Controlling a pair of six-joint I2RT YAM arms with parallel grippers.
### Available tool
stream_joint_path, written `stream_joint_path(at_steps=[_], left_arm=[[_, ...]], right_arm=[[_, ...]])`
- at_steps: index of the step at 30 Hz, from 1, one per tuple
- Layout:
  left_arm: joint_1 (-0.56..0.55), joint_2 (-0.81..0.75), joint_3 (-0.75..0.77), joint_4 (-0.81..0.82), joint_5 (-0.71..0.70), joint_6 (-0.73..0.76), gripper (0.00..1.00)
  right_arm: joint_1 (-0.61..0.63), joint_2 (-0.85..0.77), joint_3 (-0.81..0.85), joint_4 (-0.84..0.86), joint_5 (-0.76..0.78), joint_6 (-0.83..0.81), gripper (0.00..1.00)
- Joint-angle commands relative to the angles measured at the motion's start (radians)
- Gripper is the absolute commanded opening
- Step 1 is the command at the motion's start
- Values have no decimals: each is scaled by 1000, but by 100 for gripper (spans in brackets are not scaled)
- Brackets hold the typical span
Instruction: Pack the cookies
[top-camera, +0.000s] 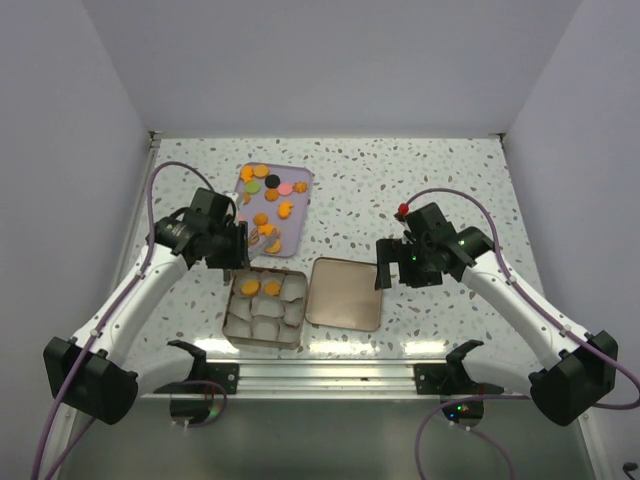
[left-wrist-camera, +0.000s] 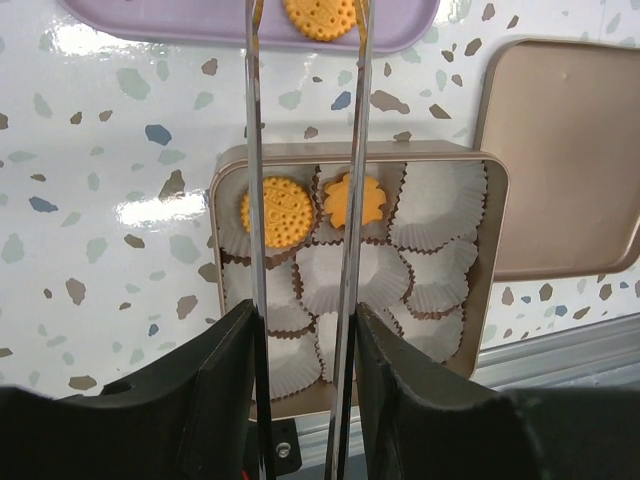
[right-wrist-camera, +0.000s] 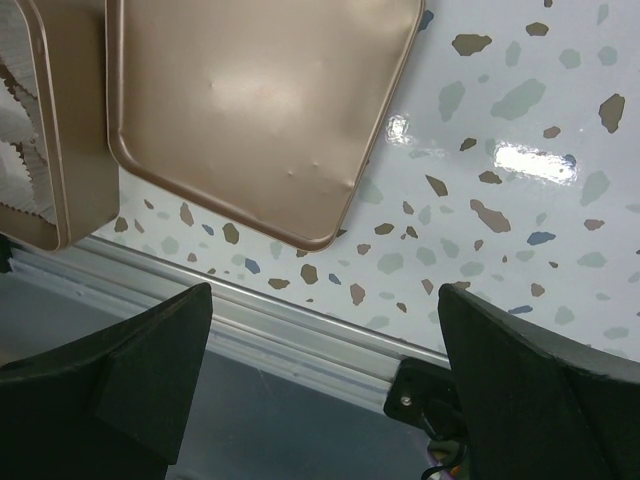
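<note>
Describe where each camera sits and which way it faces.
Top external: above, behind the bases, facing down on the table; left arm, right arm show.
Left wrist: above the box, looking down along its metal fingers.
Right wrist: low over the near edge, facing the lid; black fingers show.
Shared: both wrist views see box and lid.

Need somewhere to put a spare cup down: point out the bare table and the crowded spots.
Widest bare table lies between the lilac tray and the right gripper, reaching the far wall. A narrower strip runs left of the tray. Crowded: tray, tin and lid sit close, with the left gripper and its tweezers over that gap.
</note>
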Motion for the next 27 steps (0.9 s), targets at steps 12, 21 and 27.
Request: stream_joint_path(at_steps=[12, 21, 27], left_arm=[[-6, 30, 12, 34, 15, 59, 46], [-30, 45, 5, 54, 35, 45, 46], [-70, 68, -11, 52, -1, 28, 47]], right_arm=[[5, -31, 5, 1, 25, -5, 99], [5, -51, -2, -16, 34, -17, 99], [4, -56, -4, -19, 31, -20, 99]])
